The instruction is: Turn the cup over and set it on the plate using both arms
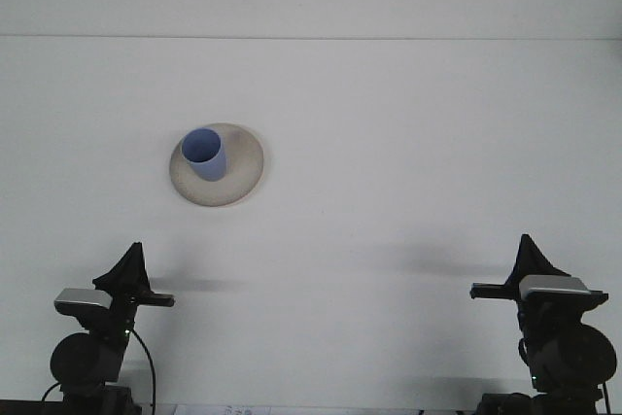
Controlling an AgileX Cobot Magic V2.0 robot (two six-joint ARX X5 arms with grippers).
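Blue, and standing mouth-up, the cup (204,154) sits on the beige plate (243,174), set toward the plate's ten o'clock side so that its rim lies just inside the plate's far-left edge from my camera. I see the plate lying flat on the white table (408,143), left of centre and roughly between nine and ten o'clock from the middle of my view. My left arm is parked and my right arm is moving low at the near edge, well apart from the plate and from each other. My left gripper (129,269) sits at about seven o'clock in the picture, a dark pointed shape rising above its grey wrist camera (82,300), with a thin bar sticking out to the right. My right gripper (530,259) sits at about five o'clock, showing the same dark pointed shape above its own grey camera housing (554,287), with a thin bar sticking out to the left. From this angle each gripper reads only as a single dark silhouette, so I cannot tell whether the fingers on either side are apart or together; neither one seems to be carrying anything, though the view is poor down there. Faint grey shadows lie on the table just beyond each arm.
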